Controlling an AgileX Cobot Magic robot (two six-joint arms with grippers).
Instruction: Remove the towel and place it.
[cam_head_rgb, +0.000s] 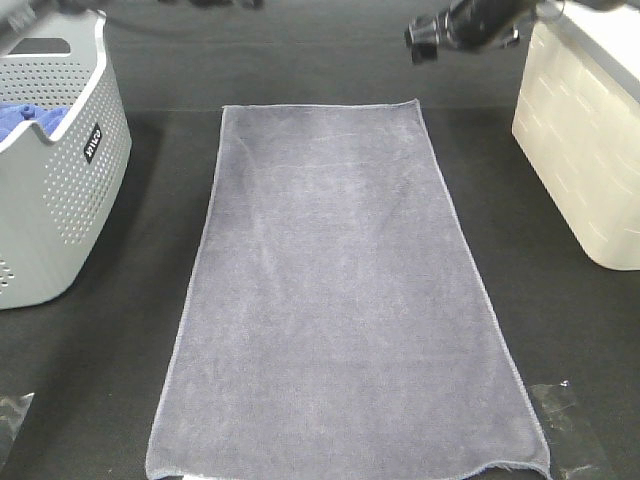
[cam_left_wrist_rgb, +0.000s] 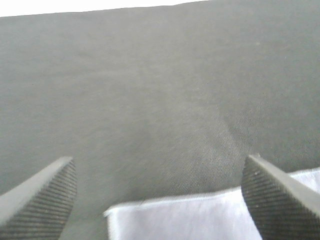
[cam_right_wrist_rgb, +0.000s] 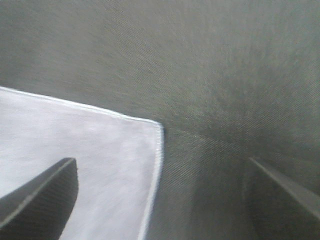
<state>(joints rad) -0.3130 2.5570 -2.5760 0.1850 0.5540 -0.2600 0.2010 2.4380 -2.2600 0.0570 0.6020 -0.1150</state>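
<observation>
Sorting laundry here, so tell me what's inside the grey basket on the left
Inside the grey perforated basket a bright blue cloth shows near the rim. Anything lower down is hidden by the basket's wall and the cloth itself.

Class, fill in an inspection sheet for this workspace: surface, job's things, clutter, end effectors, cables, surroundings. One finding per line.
Surface: black cloth-covered table, clear tape patches at the near corners.
Job's things: grey-purple towel spread flat in the middle, lengthwise away from the camera.
Clutter: grey perforated basket on the left holding a blue cloth; cream bin on the right.
End effectors: left end effector open above one towel corner; right end effector open above another corner; neither holds anything.
Cables: nothing seen.
Surroundings: nothing seen.
</observation>
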